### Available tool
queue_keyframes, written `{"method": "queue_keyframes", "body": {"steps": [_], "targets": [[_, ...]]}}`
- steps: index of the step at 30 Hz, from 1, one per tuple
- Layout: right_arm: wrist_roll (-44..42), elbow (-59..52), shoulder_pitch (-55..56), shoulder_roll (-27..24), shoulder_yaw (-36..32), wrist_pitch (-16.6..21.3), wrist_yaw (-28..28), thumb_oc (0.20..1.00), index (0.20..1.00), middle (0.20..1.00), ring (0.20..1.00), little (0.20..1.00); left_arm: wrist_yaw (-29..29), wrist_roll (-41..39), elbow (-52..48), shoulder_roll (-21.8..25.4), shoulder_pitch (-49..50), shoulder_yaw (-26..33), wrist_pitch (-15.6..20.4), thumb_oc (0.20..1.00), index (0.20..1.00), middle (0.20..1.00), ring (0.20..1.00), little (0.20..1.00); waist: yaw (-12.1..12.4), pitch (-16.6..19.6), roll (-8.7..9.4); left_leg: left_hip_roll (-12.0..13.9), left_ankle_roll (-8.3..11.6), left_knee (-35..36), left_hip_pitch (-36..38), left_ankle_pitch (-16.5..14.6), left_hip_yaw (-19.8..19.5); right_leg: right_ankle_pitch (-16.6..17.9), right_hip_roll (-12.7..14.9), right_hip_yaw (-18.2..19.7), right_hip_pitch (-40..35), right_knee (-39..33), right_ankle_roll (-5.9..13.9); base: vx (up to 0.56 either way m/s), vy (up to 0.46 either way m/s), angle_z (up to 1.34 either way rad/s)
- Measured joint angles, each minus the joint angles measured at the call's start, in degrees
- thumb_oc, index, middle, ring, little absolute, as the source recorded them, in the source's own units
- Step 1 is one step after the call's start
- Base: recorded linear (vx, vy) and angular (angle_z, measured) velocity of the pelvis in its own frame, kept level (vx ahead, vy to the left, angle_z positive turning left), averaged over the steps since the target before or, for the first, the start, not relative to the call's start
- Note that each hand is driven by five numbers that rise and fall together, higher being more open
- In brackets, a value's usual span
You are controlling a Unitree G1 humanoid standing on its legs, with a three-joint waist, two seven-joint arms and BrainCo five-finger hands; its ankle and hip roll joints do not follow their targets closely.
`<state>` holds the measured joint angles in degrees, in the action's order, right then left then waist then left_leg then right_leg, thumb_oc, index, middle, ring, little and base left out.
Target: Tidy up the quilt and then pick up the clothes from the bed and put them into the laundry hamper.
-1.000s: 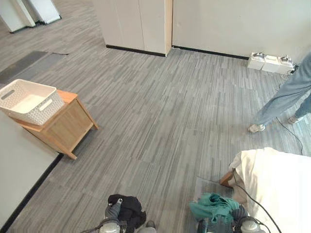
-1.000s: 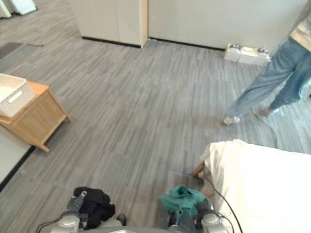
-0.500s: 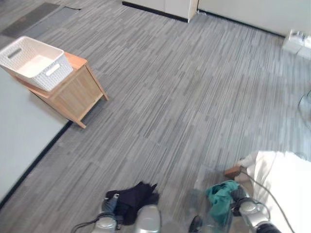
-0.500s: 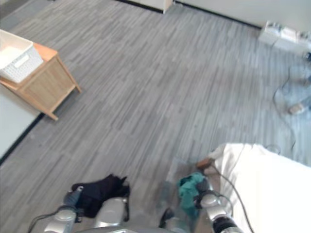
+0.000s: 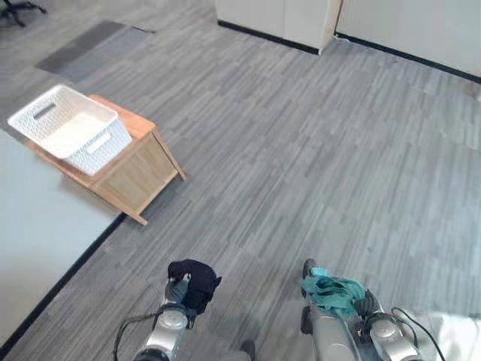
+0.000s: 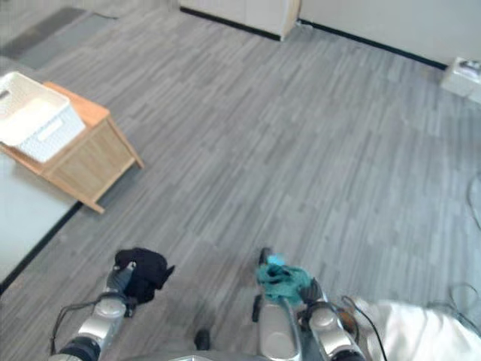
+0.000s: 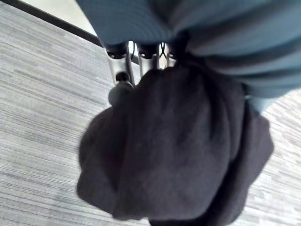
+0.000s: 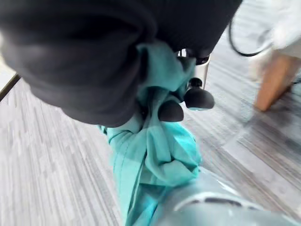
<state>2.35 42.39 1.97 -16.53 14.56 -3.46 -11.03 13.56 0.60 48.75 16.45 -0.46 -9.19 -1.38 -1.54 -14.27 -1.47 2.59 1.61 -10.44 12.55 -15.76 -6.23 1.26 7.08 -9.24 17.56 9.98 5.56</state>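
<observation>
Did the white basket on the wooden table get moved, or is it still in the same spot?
No. The white basket sits on the wooden table beside the same pale wall as before. It shows at a different place because the camera turned.

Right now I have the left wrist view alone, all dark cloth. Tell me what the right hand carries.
Observer: The right hand has its fingers curled round a teal garment.
Operator: Tell me where the hamper is.
Observer: A white laundry hamper sits on a low wooden cabinet, ahead and to the robot's left, across open floor.
Operator: Confirm my side from above.
Observer: In the head views the left hand grips a bunched black garment, held off the floor.
Operator: Report the bed.
Observer: A white quilt corner shows low on the robot's right.
</observation>
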Motion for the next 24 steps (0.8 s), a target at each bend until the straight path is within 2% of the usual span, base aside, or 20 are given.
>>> {"method": "queue_keyframes", "body": {"steps": [1,2,3,4,5,7,8,10,11,12,13,14,16,17,18,19,20,21,22,24], "targets": [[0.0,0.53,0.29,-0.35,-0.87,0.31,0.06,0.2,0.2,0.2,0.2,0.2,-0.06,0.07,0.23,-1.22,1.59,-0.08,0.25,0.2,0.2,0.2,0.2,0.2,-0.13,1.41,-0.21,0.47,2.34,-15.71,-7.2,0.86,0.82,1.83,-0.44,-2.0,-1.99,-0.72,-1.75,0.44,-0.282,1.27],[0.01,0.58,0.02,-0.67,-1.18,0.72,0.01,0.2,0.2,0.2,0.2,0.2,-0.04,0.03,0.41,-1.63,1.4,-0.06,0.29,0.2,0.2,0.2,0.2,0.2,0.51,1.87,-0.58,0.76,3.47,-23.39,-11.71,1.47,1.78,4.63,-0.2,-1.92,-3.72,-1.93,-4.59,0.47,-0.289,0.79],[-0.04,0.78,-0.55,-2.67,-0.93,0.79,0.06,0.2,0.2,0.2,0.2,0.2,-0.2,-0.27,1.04,-2.56,3.0,-0.11,0.09,0.2,0.2,0.2,0.2,0.2,3.12,2.01,-0.78,1.07,2.98,-32.57,-16.84,4.3,2.55,6.38,-2.4,-1.58,-6.98,-4.32,-7.86,0.34,-0.181,0.18],[-0.08,0.96,-1.48,-3.54,-0.74,0.97,-0.09,0.2,0.2,0.2,0.2,0.2,-0.32,-0.38,1.09,-3.02,3.27,0.07,0.11,0.2,0.2,0.2,0.2,0.2,4.48,2.06,-1.24,1.79,3.56,-38.16,-20.39,5.39,3.35,5.37,-3.65,-1.52,-8.37,-5.14,-8.71,0.75,-0.226,-0.09],[-0.11,1.15,-2.69,-4.17,-1.14,0.98,-0.31,0.2,0.2,0.2,0.2,0.2,-0.48,-0.38,0.59,-2.52,2.8,-0.39,0.11,0.2,0.2,0.2,0.2,0.2,6.12,1.54,-0.21,2.84,2.46,-43.23,-25.43,5.89,7.95,4.07,-3.86,-1.5,-10.44,-6.63,-9.22,0.4,-0.045,-0.01],[-0.15,1.58,-4.68,-4.04,-0.74,0.72,-0.31,0.2,0.2,0.2,0.2,0.2,-0.43,-0.32,0.5,-2.0,2.62,-0.57,0.26,0.2,0.2,0.2,0.2,0.2,7.88,0.55,1.81,2.51,2.38,-40.09,-28.52,5.69,12.29,3.8,-3.24,-2.0,-14.19,-9.77,-8.86,0.53,0.027,0.17],[-0.14,1.32,-5.38,-3.73,-0.53,0.79,-0.3,0.2,0.2,0.2,0.2,0.2,-0.49,-0.32,-0.18,-1.35,2.82,-1.54,0.05,0.2,0.2,0.2,0.2,0.2,8.35,-0.26,3.59,2.64,1.44,-30.71,-30.29,6.43,16.73,3.85,-3.69,-3.07,-19.53,-14.61,-8.99,0.94,0.188,0.26],[-0.09,1.62,-5.71,-3.54,-0.03,0.83,-0.45,0.2,0.2,0.2,0.2,0.2,-0.77,-0.1,-0.61,-1.66,3.17,-1.83,-0.1,0.2,0.2,0.2,0.2,0.2,8.75,-0.14,2.95,2.84,0.64,-13.05,-30.3,8.81,21.47,-0.17,-4.78,-5.36,-23.31,-15.15,-7.29,0.81,0.203,0.4],[-0.07,1.96,-5.48,-3.86,1.6,0.79,-0.2,0.2,0.2,0.2,0.2,0.2,-1.01,0.36,-0.7,-1.72,2.84,-1.8,0.03,0.2,0.2,0.2,0.2,0.2,8.03,-0.21,2.84,1.75,0.65,-0.36,-28.8,12.49,24.49,-0.16,-5.54,-7.28,-25.21,-15.08,-6.97,0.63,0.184,0.39],[0.0,2.75,-5.42,-3.44,1.8,0.74,-0.36,0.2,0.2,0.2,0.2,0.2,-1.17,0.74,-0.88,-1.56,3.25,-1.47,0.02,0.2,0.2,0.2,0.2,0.2,8.4,0.07,1.84,4.01,1.52,6.88,-29.37,15.49,31.04,-3.63,-6.21,-11.06,-28.16,-15.18,-5.5,0.85,0.248,0.42],[0.07,3.18,-4.96,-3.16,2.09,0.71,-0.33,0.2,0.2,0.2,0.2,0.2,-1.24,0.72,-0.47,-1.38,3.44,-1.12,-0.65,0.2,0.2,0.2,0.2,0.2,8.53,0.74,0.83,4.76,0.46,9.87,-29.4,16.62,34.51,-5.51,-7.48,-12.01,-30.26,-15.16,-4.55,0.46,0.127,0.2],[0.07,3.4,-4.22,-2.98,2.17,0.71,-0.29,0.2,0.2,0.2,0.2,0.2,-1.23,0.73,-0.51,-1.34,3.66,-1.1,-0.99,0.2,0.2,0.2,0.2,0.2,8.42,1.03,0.99,4.89,-0.16,10.36,-29.49,18.05,34.05,-5.89,-7.78,-12.07,-31.69,-15.14,-4.53,0.62,0.221,0.0],[0.26,3.78,-2.41,-1.68,2.89,0.72,-0.31,0.2,0.2,0.2,0.2,0.2,-1.17,0.73,-0.28,-0.87,5.1,-0.95,-1.37,0.2,0.2,0.2,0.2,0.2,9.8,2.91,3.66,2.35,-4.34,7.61,-29.13,22.03,32.5,-9.02,-5.67,-11.24,-34.24,-13.82,-1.7,0.57,0.241,-0.13],[0.9,4.27,-2.1,-1.73,3.77,0.72,-0.37,0.2,0.2,0.2,0.2,0.2,-1.12,0.69,0.94,-1.82,4.5,-1.2,-1.67,0.2,0.2,0.2,0.2,0.2,8.97,2.98,3.36,1.47,-8.57,6.92,-27.77,23.45,30.75,-10.8,-3.01,-12.94,-31.81,-2.96,0.66,0.34,0.17,0.24],[1.3,4.31,-1.59,-1.3,3.72,0.64,-0.41,0.2,0.2,0.2,0.2,0.2,-1.16,0.7,0.96,-2.01,4.54,-1.43,-1.63,0.2,0.2,0.2,0.2,0.2,7.91,3.05,3.15,0.66,-10.85,8.28,-25.66,23.79,30.53,-10.45,-1.53,-12.94,-29.72,4.44,1.06,0.69,0.279,0.49],[1.49,2.85,-0.52,-0.78,3.78,0.62,-0.31,0.2,0.2,0.2,0.2,0.2,-1.05,0.67,0.86,-1.81,4.12,-1.69,-1.66,0.2,0.2,0.2,0.2,0.2,6.63,2.67,3.67,-1.11,-10.45,9.69,-21.72,22.73,29.18,-10.82,4.16,-12.35,-22.93,24.8,2.01,0.35,0.128,0.49],[1.55,2.33,-0.23,-0.66,3.8,0.66,-0.33,0.2,0.2,0.2,0.2,0.2,-0.96,0.67,1.36,-1.79,3.96,-1.4,-1.52,0.2,0.2,0.2,0.2,0.2,6.23,2.58,3.62,-1.88,-10.44,9.85,-20.62,21.52,27.71,-10.62,5.14,-11.29,-20.65,29.62,2.34,0.5,0.124,0.64],[1.6,2.29,-0.5,-0.47,3.42,0.81,-0.35,0.2,0.2,0.2,0.2,0.2,-0.48,0.55,2.16,-1.28,1.42,-1.76,-1.67,0.2,0.2,0.2,0.2,0.2,5.27,2.05,3.43,-2.87,-11.26,10.06,-17.49,18.44,25.77,-10.22,7.78,-10.11,-14.35,40.75,2.92,0.55,-0.021,0.86],[1.62,2.21,-0.89,-0.38,3.32,0.73,-0.43,0.2,0.2,0.2,0.2,0.2,-0.22,0.54,1.56,-0.64,0.19,-1.78,-1.48,0.2,0.2,0.2,0.2,0.2,4.51,1.7,2.28,-3.3,-10.29,10.83,-15.03,17.6,23.82,-10.4,8.81,-10.83,-9.84,42.54,2.74,0.55,-0.024,0.9],[1.6,1.37,-1.24,-0.41,2.85,0.72,-0.42,0.2,0.2,0.2,0.2,0.2,0.51,0.56,0.1,-0.26,-0.98,-2.25,-1.11,0.2,0.2,0.2,0.2,0.2,4.16,0.92,0.89,-3.04,-8.9,12.21,-12.3,16.09,20.77,-11.72,7.34,-12.34,-7.36,34.86,0.34,0.51,-0.141,0.93]]}}
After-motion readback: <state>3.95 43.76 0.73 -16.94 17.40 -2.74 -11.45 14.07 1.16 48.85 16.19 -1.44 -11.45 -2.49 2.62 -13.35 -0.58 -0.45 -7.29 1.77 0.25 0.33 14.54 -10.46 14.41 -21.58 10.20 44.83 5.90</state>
